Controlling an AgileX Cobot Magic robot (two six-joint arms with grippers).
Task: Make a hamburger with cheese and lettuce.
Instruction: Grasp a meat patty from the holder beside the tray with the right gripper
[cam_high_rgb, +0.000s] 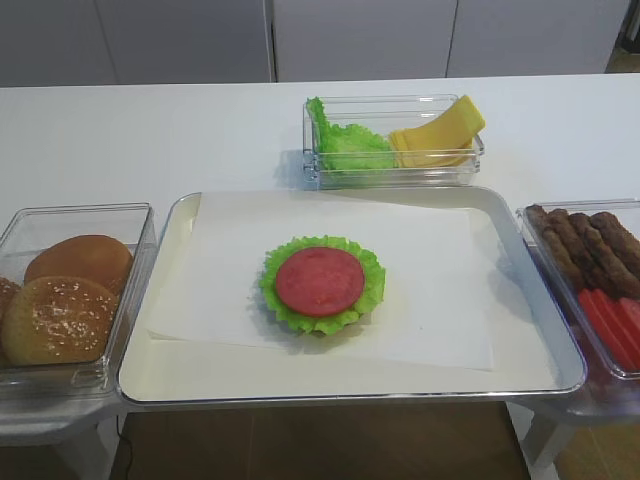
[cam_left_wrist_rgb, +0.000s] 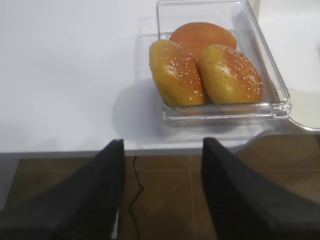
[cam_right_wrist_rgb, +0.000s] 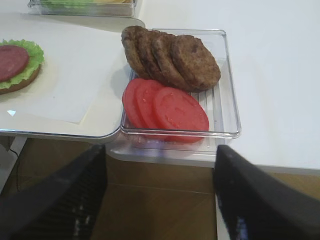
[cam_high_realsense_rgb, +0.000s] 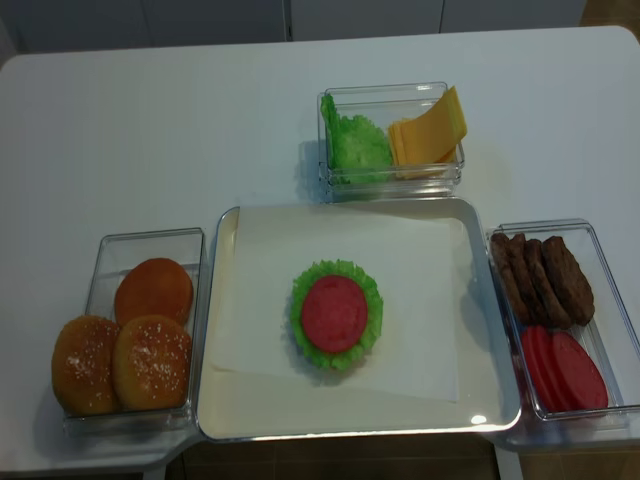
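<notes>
Hamburger (cam_high_rgb: 321, 285), a round stack with a frilly bright green leaf rim and a flat red disc on top, lay near the middle of a white paper sheet (cam_high_rgb: 420, 290) inside a shallow cream tray with a shiny rim (cam_high_rgb: 170, 370) on the white surface (cam_high_rgb: 150, 130). Pale yellow flat cheese slices (cam_high_rgb: 440, 135) leaned in a clear plastic box (cam_high_rgb: 395, 178) just behind the tray, beside loose green leaves (cam_high_rgb: 345, 145). A clear tub (cam_high_rgb: 75, 375) left of the tray held golden sesame-seeded buns (cam_left_wrist_rgb: 205, 70). A clear tub (cam_right_wrist_rgb: 227, 95) right of the tray held brown grilled patties (cam_right_wrist_rgb: 170, 57) overlapping in a row, with red tomato slices (cam_right_wrist_rgb: 165, 107) in front of them. The right gripper (cam_right_wrist_rgb: 160, 200) hung spread wide and empty near that tub's front edge. The left gripper (cam_left_wrist_rgb: 162, 192) was likewise released and held nothing, poised before the bun tub.
</notes>
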